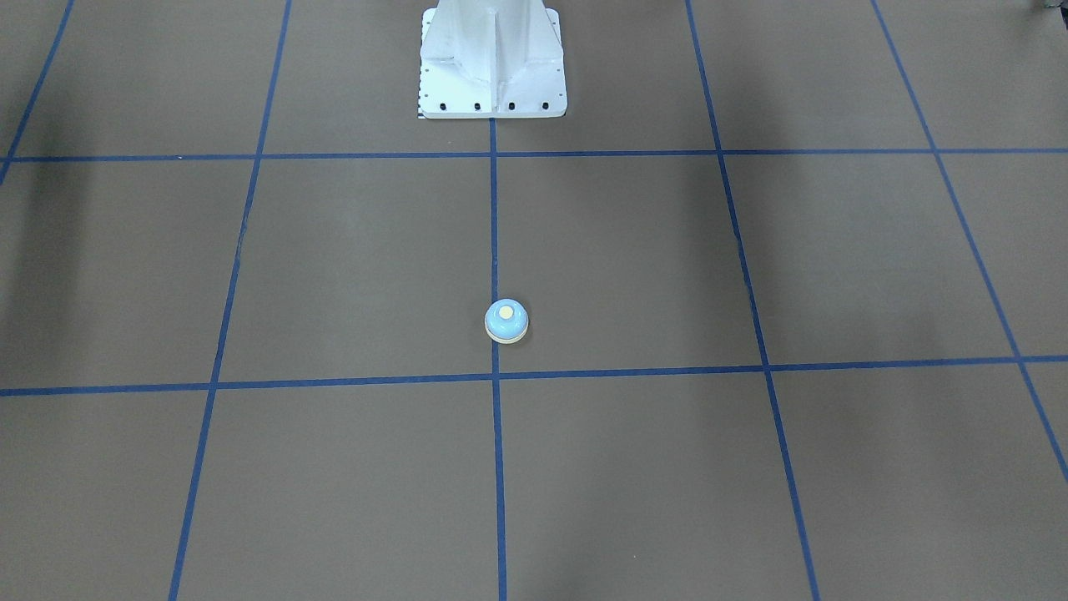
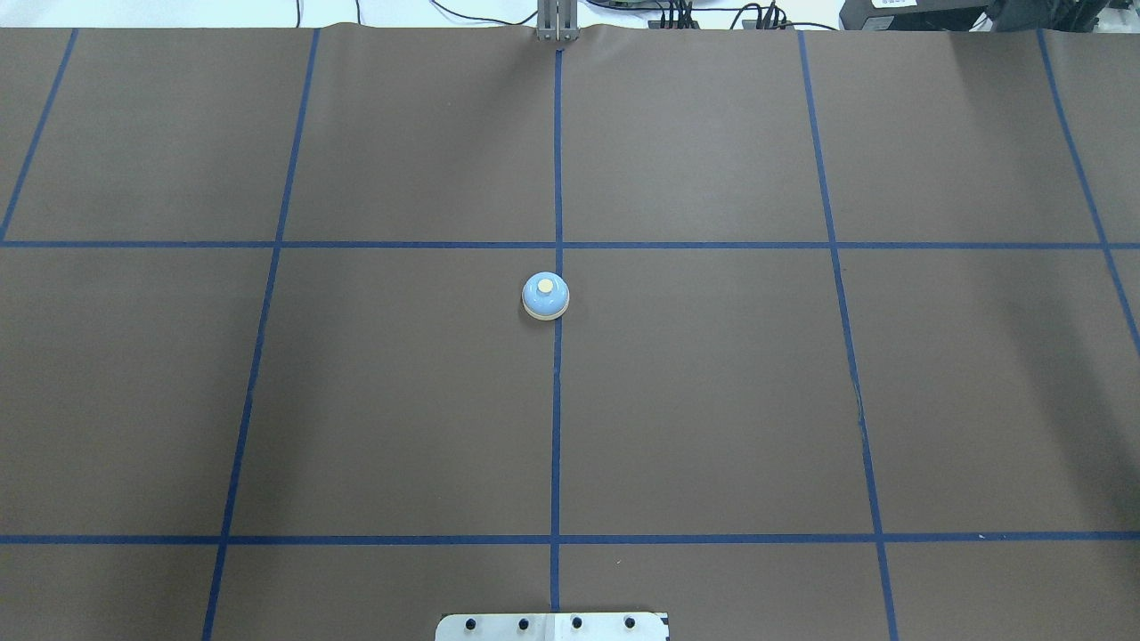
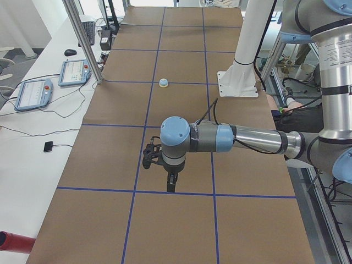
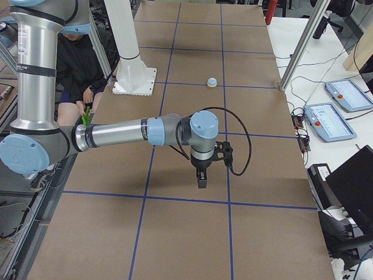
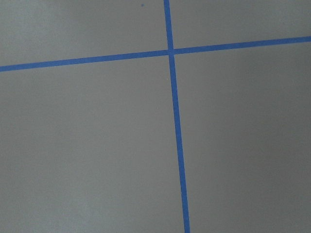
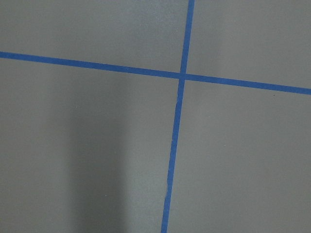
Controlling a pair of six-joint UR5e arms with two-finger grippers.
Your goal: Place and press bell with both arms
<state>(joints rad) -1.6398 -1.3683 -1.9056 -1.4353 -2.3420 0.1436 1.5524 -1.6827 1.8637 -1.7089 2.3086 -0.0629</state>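
The bell (image 2: 545, 296) stands upright on the surface (image 2: 712, 401), touching the middle blue line (image 2: 557, 160), a little to my left of it. My left pincer (image 3: 172, 184) and right pincer (image 4: 201, 178) hang over opposite ends, both well apart from it. Whether they are released or clenched, I cannot tell. The bell is round, without a long axis. I judge the right pincer slightly nearer.

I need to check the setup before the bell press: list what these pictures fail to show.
Left gripper: exterior left view only, small; open or shut unclear.
Right gripper: exterior right view only; same doubt.
Bell: outside both wrist views; only the table shows there.
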